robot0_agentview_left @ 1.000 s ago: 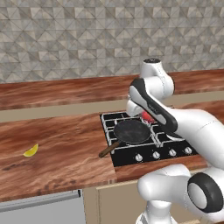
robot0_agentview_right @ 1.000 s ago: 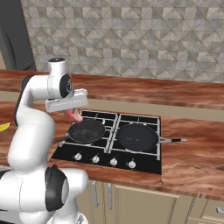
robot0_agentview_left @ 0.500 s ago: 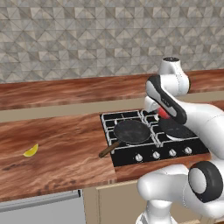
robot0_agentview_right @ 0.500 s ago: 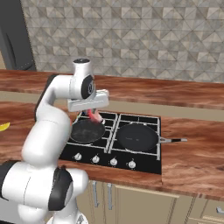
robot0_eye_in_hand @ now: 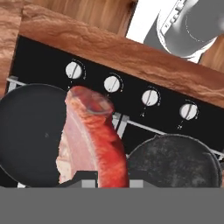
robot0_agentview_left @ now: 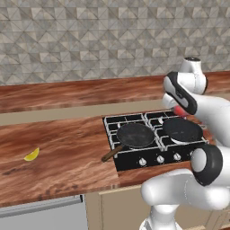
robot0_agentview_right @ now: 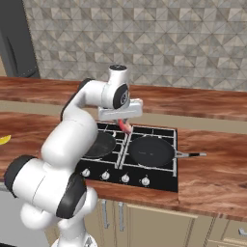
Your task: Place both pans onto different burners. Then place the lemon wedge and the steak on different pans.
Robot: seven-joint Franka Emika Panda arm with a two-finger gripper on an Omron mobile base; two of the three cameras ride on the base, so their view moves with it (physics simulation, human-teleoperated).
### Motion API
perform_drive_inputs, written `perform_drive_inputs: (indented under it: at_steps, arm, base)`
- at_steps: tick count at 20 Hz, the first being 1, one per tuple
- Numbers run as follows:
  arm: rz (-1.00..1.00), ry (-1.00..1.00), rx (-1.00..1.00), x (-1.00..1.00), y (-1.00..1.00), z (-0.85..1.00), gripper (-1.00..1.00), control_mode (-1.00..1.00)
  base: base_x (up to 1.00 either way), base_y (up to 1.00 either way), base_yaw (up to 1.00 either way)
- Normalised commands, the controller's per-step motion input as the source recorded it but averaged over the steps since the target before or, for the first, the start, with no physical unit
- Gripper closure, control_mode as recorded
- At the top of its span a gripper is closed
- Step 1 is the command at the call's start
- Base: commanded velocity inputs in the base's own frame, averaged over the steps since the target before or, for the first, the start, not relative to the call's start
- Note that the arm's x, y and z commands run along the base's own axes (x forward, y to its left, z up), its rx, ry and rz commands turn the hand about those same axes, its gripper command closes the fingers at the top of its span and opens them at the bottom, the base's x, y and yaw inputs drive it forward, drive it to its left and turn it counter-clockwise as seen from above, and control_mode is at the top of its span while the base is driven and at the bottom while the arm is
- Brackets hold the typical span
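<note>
My gripper (robot0_agentview_right: 124, 121) is shut on the steak (robot0_agentview_right: 125, 127), a pinkish-red slab with pale edges hanging above the black cooktop (robot0_agentview_right: 164, 182), over the gap between the two pans. In the hand view the steak (robot0_eye_in_hand: 92, 139) hangs from the gripper (robot0_eye_in_hand: 109, 178) between a smooth pan (robot0_eye_in_hand: 28, 127) and a rougher pan (robot0_eye_in_hand: 175, 162). The pan with the brown handle (robot0_agentview_left: 134, 134) sits on a left burner, the other pan (robot0_agentview_left: 182, 129) on a right burner. The yellow lemon wedge (robot0_agentview_left: 31, 155) lies far left on the wooden counter (robot0_agentview_left: 67, 152).
Silver knobs (robot0_eye_in_hand: 113, 83) line the cooktop's front edge. The right pan's thin handle (robot0_agentview_right: 191, 155) sticks out to the right over the counter. A tiled wall (robot0_agentview_left: 90, 40) runs behind, past a raised wooden ledge. A dark tall unit (robot0_agentview_right: 17, 43) stands at the far left.
The arm has swung to the right across the cooktop with the steak still held, from above the left pan toward the middle. Pans and lemon wedge have not moved.
</note>
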Motion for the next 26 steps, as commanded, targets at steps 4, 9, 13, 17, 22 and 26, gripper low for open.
perform_drive_inputs:
  at_steps: [4, 9, 13, 17, 22, 26]
  arm:
    - [-0.01, 0.00, 0.09, 0.26, -0.65, -0.01, 1.00, -1.00]
    - [0.00, 0.00, 0.07, 0.11, -0.55, -0.13, 1.00, -1.00]
    - [0.00, 0.00, 0.01, 0.09, -0.40, -0.29, 1.00, -1.00]
    - [0.00, 0.00, -0.01, 0.17, -0.22, -0.33, 1.00, -1.00]
    - [0.00, 0.00, -0.02, 0.22, -0.23, -0.30, 1.00, -1.00]
    - [0.00, 0.00, 0.00, 0.19, -0.32, -0.30, 1.00, -1.00]
  base:
    - [0.00, 0.00, 0.00]
    - [0.00, 0.00, 0.00]
    - [0.00, 0.00, 0.00]
    - [0.00, 0.00, 0.00]
    - [0.00, 0.00, 0.00]
    - [0.00, 0.00, 0.00]
